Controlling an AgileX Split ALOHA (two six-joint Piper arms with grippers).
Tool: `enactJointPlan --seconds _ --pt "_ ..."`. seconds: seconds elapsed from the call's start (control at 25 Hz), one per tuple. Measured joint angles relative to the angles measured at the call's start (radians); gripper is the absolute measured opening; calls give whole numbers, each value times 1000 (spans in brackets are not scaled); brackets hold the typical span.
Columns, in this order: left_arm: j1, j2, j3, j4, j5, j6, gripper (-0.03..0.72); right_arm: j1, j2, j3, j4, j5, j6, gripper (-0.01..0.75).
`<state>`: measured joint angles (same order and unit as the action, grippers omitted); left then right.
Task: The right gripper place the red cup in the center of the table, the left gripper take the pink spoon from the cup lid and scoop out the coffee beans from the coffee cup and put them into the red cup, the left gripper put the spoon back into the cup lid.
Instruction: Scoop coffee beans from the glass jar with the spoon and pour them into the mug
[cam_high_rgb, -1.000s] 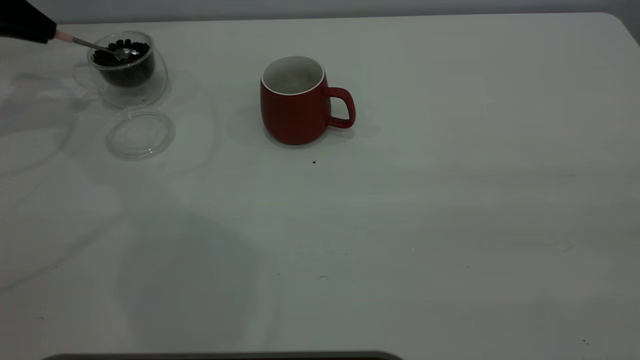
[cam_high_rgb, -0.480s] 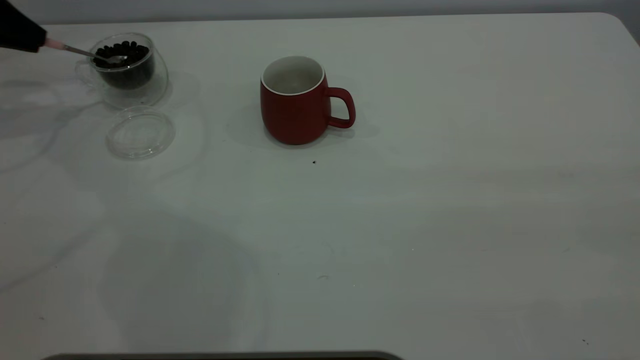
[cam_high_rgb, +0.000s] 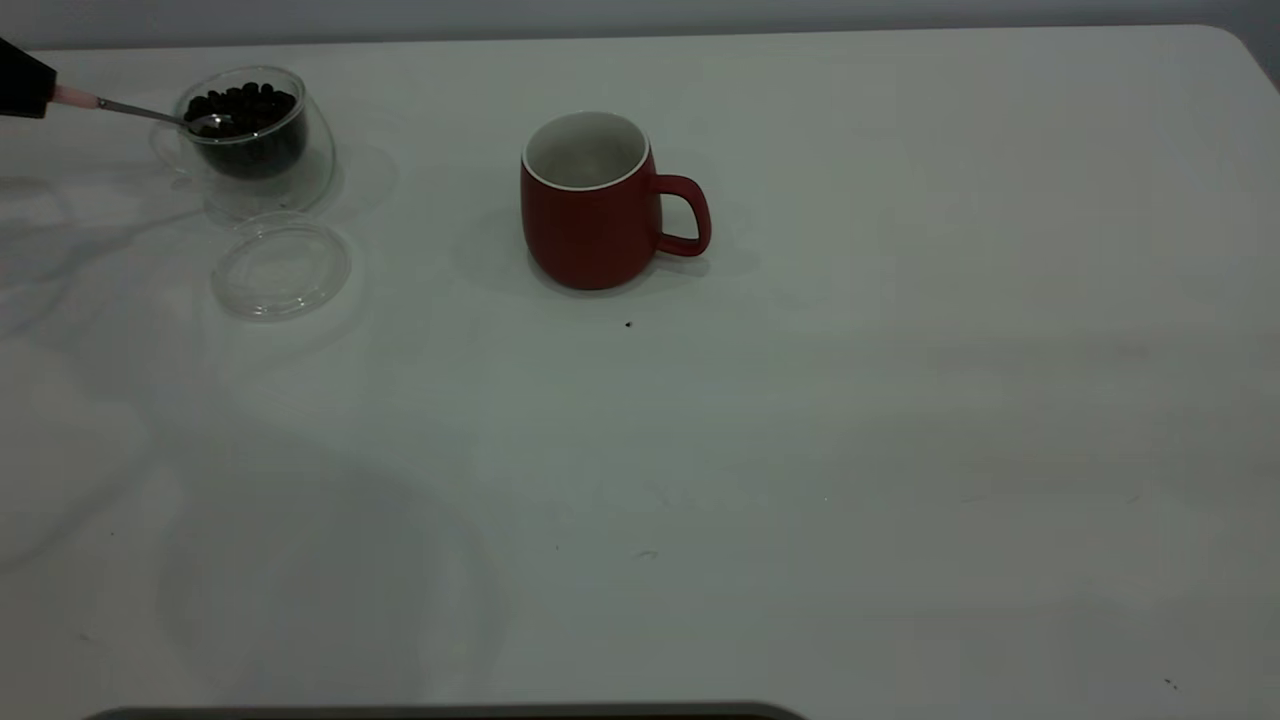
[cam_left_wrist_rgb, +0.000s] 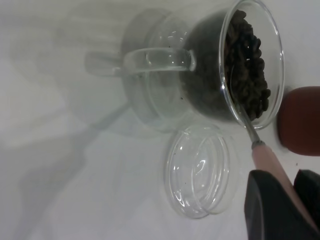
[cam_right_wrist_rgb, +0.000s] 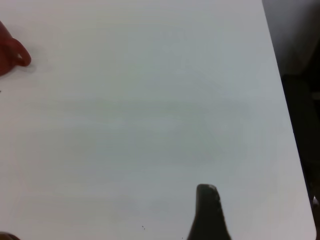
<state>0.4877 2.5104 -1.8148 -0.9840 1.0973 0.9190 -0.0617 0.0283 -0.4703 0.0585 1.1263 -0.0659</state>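
Exterior view: left gripper (cam_high_rgb: 22, 82) mostly cut off, clamping pink spoon (cam_high_rgb: 150, 112).

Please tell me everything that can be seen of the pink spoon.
The pink spoon is a small teaspoon with a pale pink handle, a thin metal neck and a shiny metal bowl. The left end effector is shut on its handle. The spoon slopes down over the rim of the coffee cup, and its bowl lies among the coffee beans. It is not on the cup lid.

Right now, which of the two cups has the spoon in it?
The clear glass coffee cup with beans; the pink spoon dips into it. The red cup stands apart.
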Motion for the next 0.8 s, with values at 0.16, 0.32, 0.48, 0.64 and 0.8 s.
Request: enactJointPlan --seconds 0.16,0.32,0.48,0.64,0.8 --pt "15 22 0 -47 23 0 122 0 0 0 0 0 0 591" --pt "25 70 0 -112 43 15 122 0 0 0 0 0 0 591" --pt "25 99 0 -152 47 20 122 0 0 0 0 0 0 591" --pt "34 101 0 -174 54 31 122 0 0 0 0 0 0 591" --pt "51 101 0 -191 62 32 122 0 0 0 0 0 0 591"
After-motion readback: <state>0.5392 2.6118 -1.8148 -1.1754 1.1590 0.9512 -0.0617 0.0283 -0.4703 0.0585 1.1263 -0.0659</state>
